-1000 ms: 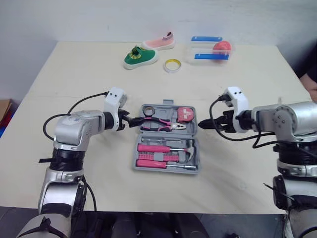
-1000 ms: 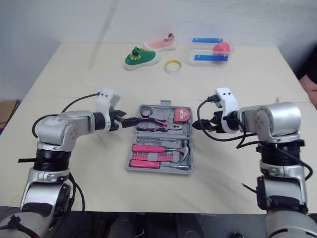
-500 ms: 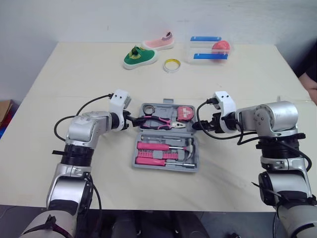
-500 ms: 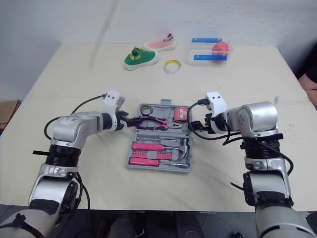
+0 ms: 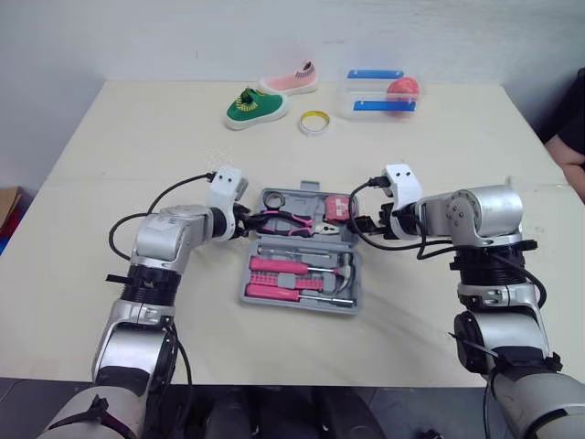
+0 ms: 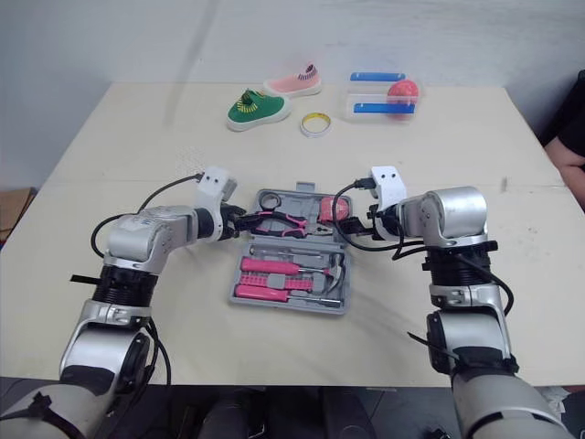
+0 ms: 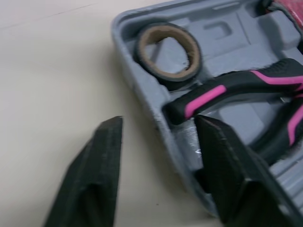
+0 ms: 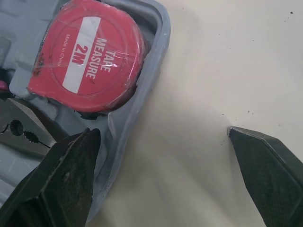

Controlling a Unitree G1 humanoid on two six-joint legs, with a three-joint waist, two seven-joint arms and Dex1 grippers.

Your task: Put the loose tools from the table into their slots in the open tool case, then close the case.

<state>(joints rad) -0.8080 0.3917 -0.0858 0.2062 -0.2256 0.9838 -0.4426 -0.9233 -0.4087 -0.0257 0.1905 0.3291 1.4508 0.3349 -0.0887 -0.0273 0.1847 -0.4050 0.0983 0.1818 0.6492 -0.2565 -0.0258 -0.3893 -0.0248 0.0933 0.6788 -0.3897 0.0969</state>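
The grey tool case (image 5: 292, 303) lies open mid-table. It holds a black tape roll (image 7: 168, 49), pink-handled pliers (image 5: 292, 222), a red tape measure (image 8: 85, 71), pink screwdrivers (image 5: 279, 267) and a hammer (image 5: 345, 270). My left gripper (image 5: 247, 222) is at the case's left edge. In its wrist view it (image 7: 158, 123) straddles the rim, one finger on the table side and one inside by the pliers handle, with a gap left. My right gripper (image 5: 361, 222) is at the case's right edge by the tape measure, wide open (image 8: 163, 132), one finger over the rim and one over bare table.
At the table's far side lie a green shoe (image 5: 253, 104), a pink shoe (image 5: 292, 79), a yellow tape ring (image 5: 316, 121) and a clear box with blue lids (image 5: 384, 91). A person's arm (image 5: 571, 137) shows at the right edge.
Both grippers have moved inward and now reach the case's left and right edges. The left fingers have drawn closer together around the rim.
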